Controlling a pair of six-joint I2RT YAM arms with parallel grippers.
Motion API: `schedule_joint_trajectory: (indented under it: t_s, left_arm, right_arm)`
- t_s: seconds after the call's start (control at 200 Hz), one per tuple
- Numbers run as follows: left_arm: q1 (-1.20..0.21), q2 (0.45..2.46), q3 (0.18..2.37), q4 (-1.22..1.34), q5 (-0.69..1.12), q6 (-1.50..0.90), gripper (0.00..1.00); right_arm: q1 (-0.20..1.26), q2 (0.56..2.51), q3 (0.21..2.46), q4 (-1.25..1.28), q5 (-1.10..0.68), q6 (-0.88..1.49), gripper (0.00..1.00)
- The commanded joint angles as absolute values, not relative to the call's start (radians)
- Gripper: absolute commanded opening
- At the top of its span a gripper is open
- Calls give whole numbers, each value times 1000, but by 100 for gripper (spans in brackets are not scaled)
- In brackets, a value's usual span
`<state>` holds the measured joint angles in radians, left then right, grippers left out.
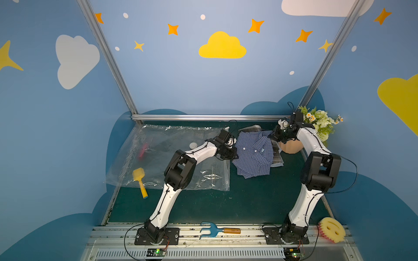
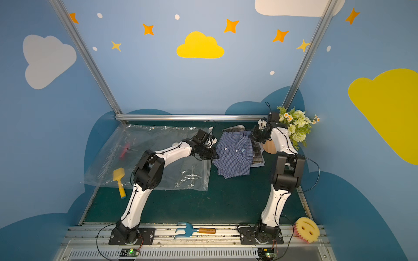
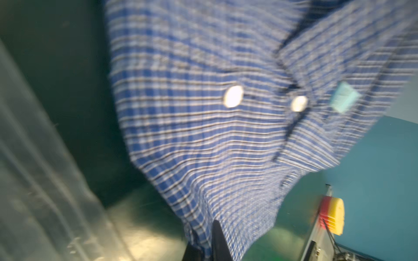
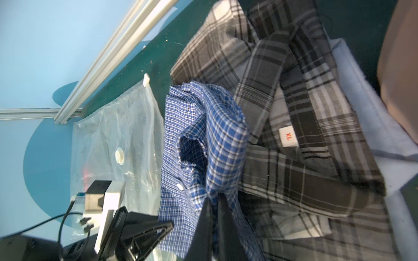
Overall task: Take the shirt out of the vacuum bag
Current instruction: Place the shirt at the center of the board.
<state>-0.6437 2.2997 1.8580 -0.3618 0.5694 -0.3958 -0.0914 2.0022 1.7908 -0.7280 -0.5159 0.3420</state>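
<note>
Now right tool (image 4: 213, 212) and left tool (image 3: 204, 246) pinch the blue shirt (image 1: 251, 156); vacuum bag (image 1: 158, 140) beside the latter.

We see the shirt (image 1: 252, 156), a blue-and-white check with white buttons (image 1: 244, 148) and a small pale-blue label (image 3: 343, 97), wholly out of the vacuum bag (image 1: 158, 135), loosely folded and rumpled, with a strip of bare green tabletop (image 1: 226, 203) between the two in the left wrist view. The bag is large, clear and crinkly, and we find it lying flat and slack on the table's far left side. Its round white valve (image 1: 193, 145) faces up, its zip-seal edge (image 1: 226, 178) runs along the side nearest the shirt, and its small white slider clip (image 4: 146, 79) sits at that edge's far end.
</note>
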Motion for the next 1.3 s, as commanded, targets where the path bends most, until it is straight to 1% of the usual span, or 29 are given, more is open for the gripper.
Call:
schedule_joint_trajectory:
  t_s: [0.0, 0.2, 0.285, 0.626, 0.711, 0.881, 1.252, 1.297]
  left_arm:
    - [-662, 2244, 1929, -368, 629, -403, 10]
    - [-666, 2270, 2020, -397, 652, -400, 10]
    - [-665, 2312, 2074, -402, 649, -380, 10]
    - [-652, 2620, 2480, -527, 693, -392, 11]
    - [-651, 2675, 2549, -541, 701, -402, 12]
    - [-650, 2695, 2575, -539, 710, -419, 12]
    - [-669, 2689, 2545, -518, 723, -451, 13]
    - [-673, 2685, 2524, -510, 724, -460, 14]
  right_arm:
    - [-87, 1960, 1878, -735, -544, 371, 0]
    - [-83, 2000, 1969, -729, -552, 398, 0]
    - [-87, 2031, 1987, -703, -551, 416, 0]
    - [-114, 2222, 2177, -682, -566, 442, 0]
    - [-116, 2266, 2233, -693, -574, 447, 0]
    - [-117, 2300, 2309, -716, -573, 449, 0]
    - [-128, 2340, 2322, -734, -542, 431, 0]
    - [-127, 2348, 2322, -741, -539, 425, 12]
